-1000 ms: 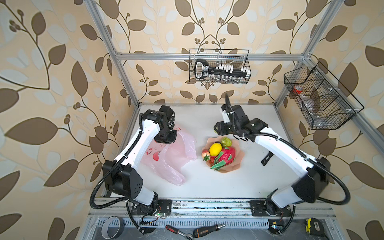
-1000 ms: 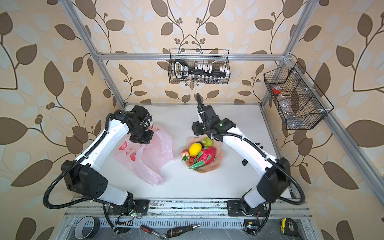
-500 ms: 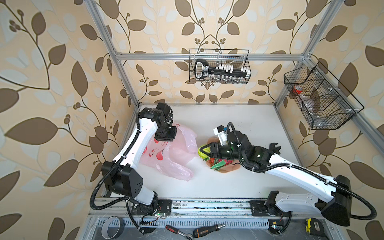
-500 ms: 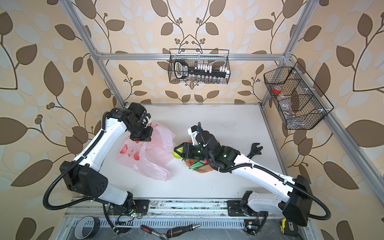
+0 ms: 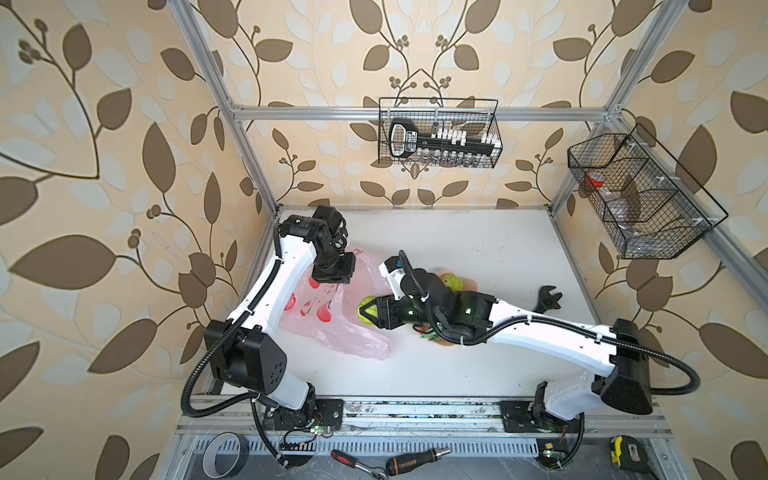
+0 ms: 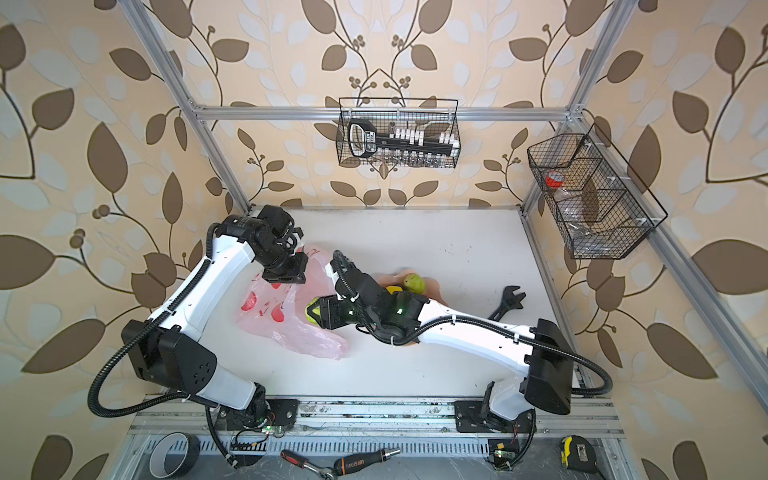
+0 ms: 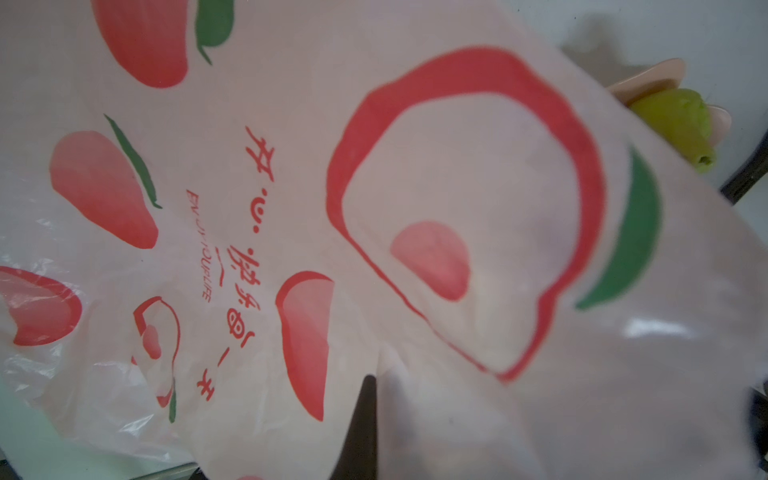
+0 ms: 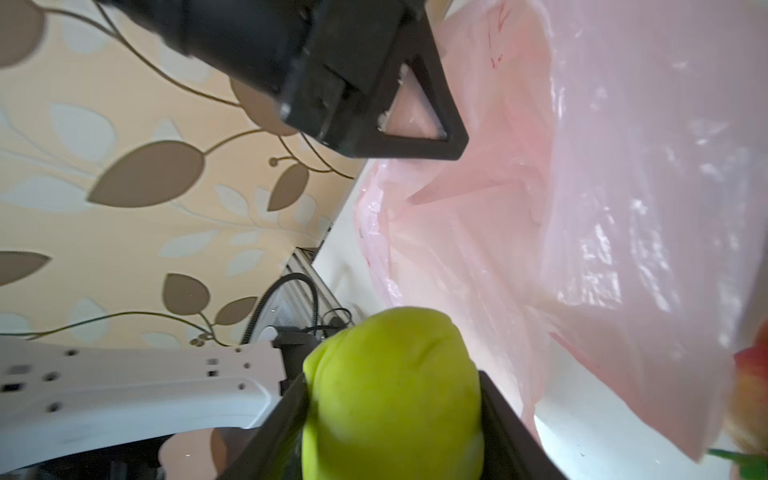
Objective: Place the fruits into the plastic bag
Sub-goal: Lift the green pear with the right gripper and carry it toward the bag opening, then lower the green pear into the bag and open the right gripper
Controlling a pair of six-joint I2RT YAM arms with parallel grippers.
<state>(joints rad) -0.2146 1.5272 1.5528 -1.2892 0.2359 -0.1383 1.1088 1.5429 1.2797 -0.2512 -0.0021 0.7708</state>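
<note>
The pink plastic bag (image 5: 332,332) (image 6: 291,328) lies left of centre. My left gripper (image 5: 332,277) (image 7: 370,380) is shut on the bag's upper edge and holds it up off the table. My right gripper (image 5: 365,312) (image 6: 312,312) (image 8: 392,386) is shut on a yellow-green fruit (image 8: 395,395), level with the bag's open side and pointing at it (image 8: 582,208). Behind the right arm sits the peach bowl (image 5: 469,282) with a green pear (image 5: 452,282) (image 7: 677,120). Green dragon fruit scales (image 5: 430,336) peek out under the arm.
A black adjustable wrench (image 5: 548,299) lies on the table to the right of the bowl. Wire baskets hang on the back wall (image 5: 438,133) and the right wall (image 5: 640,199). A tape roll (image 5: 224,455), hand tools and a tape measure sit along the front rail.
My right arm has swung down from over the bowl and carried the yellow-green fruit left to the bag's opening. The left gripper has shifted a little while still holding the bag's edge.
</note>
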